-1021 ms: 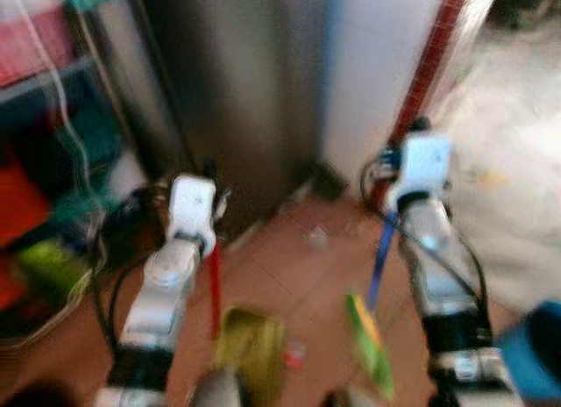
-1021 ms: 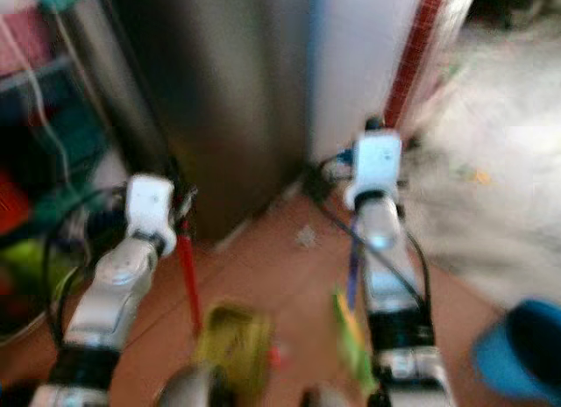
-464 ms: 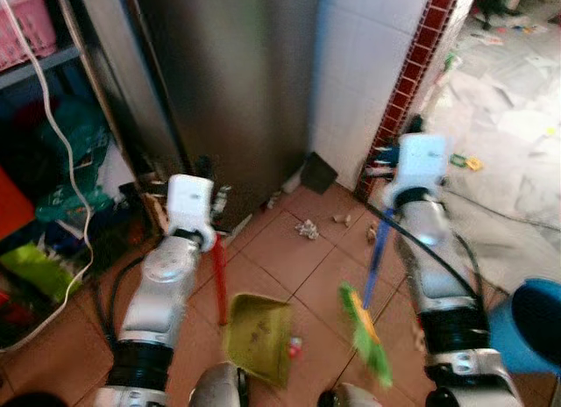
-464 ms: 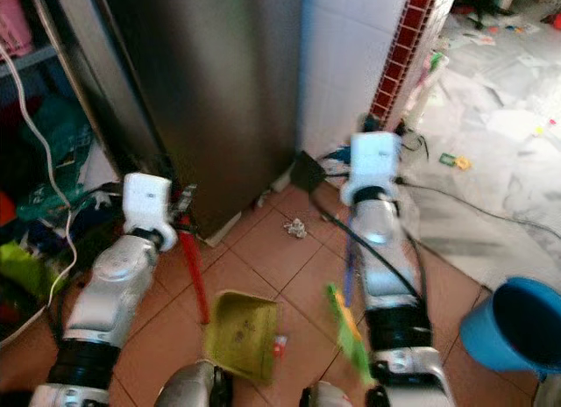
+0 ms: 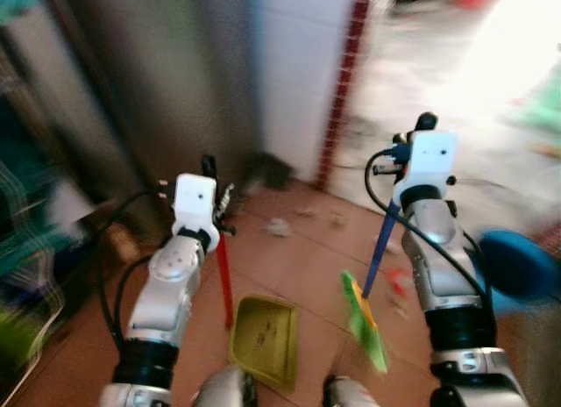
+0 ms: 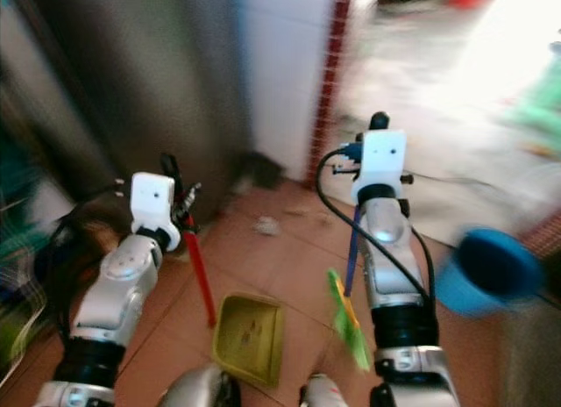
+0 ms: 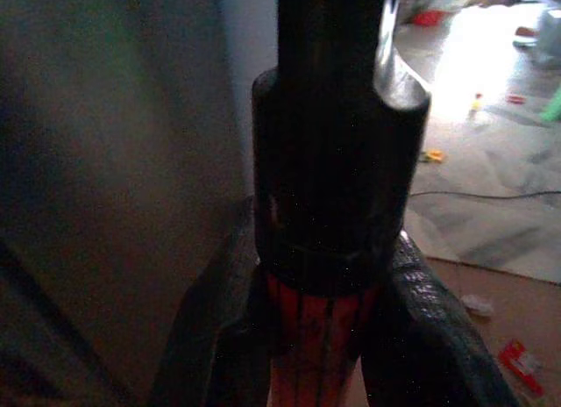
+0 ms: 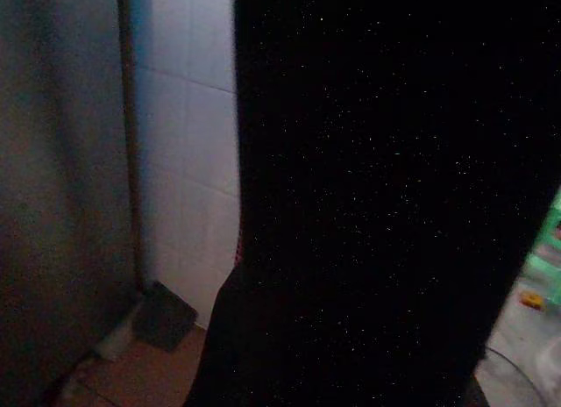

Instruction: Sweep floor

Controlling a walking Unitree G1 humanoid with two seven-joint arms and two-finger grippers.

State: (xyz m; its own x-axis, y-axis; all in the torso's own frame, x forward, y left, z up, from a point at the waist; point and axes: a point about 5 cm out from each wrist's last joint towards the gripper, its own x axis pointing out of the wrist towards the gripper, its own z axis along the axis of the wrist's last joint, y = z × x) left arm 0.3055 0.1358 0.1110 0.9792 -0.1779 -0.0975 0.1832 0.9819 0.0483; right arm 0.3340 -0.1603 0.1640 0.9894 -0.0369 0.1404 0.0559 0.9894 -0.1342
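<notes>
Left gripper (image 7: pixel 320 337) has its fingers clamped on the dustpan's red handle (image 5: pixel 224 280), keeping the yellow-green pan (image 5: pixel 264 339) flat on the tile floor (image 5: pixel 298 258) to catch dirt. Right gripper (image 5: pixel 405 153) carries the broom (image 5: pixel 366 324); can't tell its finger state. Blue stick, green bristles angled down by the pan. Scraps (image 5: pixel 279 225) lie near the wall, presumably the target.

The dustpan (image 5: pixel 265 339) lies on the floor (image 5: pixel 298 249) left of the broom (image 5: pixel 365 324).
</notes>
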